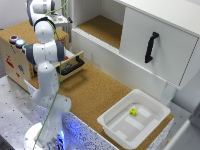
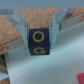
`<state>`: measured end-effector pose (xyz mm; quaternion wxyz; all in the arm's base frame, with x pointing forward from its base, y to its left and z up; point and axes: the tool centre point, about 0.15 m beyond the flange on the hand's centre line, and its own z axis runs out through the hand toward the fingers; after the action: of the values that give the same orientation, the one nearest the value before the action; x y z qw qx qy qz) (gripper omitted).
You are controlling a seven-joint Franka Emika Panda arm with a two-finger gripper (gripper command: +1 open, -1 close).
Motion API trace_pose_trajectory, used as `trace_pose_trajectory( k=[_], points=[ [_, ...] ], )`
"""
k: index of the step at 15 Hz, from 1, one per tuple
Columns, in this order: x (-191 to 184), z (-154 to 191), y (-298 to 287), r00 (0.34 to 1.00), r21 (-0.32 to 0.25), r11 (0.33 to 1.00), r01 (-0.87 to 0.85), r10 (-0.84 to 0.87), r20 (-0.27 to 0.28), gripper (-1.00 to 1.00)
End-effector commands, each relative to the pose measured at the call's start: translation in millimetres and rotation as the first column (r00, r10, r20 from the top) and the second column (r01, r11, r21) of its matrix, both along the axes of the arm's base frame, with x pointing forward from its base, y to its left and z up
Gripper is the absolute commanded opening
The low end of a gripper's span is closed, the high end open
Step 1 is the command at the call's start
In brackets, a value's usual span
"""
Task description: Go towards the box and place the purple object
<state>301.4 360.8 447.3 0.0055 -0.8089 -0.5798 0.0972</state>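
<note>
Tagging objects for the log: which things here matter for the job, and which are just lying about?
Job:
purple block, gripped in the hand
white box at the exterior view's right

Lying about:
small yellow block inside the box
wooden drawer unit, drawer open
white cabinet with black handle

arm (image 1: 46, 75): your white rounded shells | dark grey joint bands | round white base (image 1: 37, 137) | thin green cable (image 1: 52, 105) along it | fingers (image 2: 21, 22) grey
</note>
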Motion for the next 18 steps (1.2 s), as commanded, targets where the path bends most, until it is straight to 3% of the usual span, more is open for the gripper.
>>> trace_pose_trajectory(
  k=[1, 4, 6, 9, 13, 18],
  points=[
    [-2.2, -41.7, -32.2, 0.998, 0.168, 0.986, 0.017, -0.027, 0.062, -1.00],
    [26.0, -60.8, -32.4, 0.998, 0.174, 0.985, 0.013, -0.024, 0.062, -1.00],
    [41.9, -74.9, -29.3, 0.993, 0.146, 0.989, -0.030, 0.013, 0.117, -1.00],
    [64.0, -86.9, -24.3, 0.992, 0.139, 0.989, -0.040, 0.022, 0.126, -1.00],
    [85.4, -99.9, -19.0, 0.994, 0.124, 0.990, -0.068, 0.056, 0.096, -1.00],
    [100.4, -110.5, -7.5, 0.990, 0.108, 0.988, -0.108, 0.097, 0.104, -1.00]
  ],
)
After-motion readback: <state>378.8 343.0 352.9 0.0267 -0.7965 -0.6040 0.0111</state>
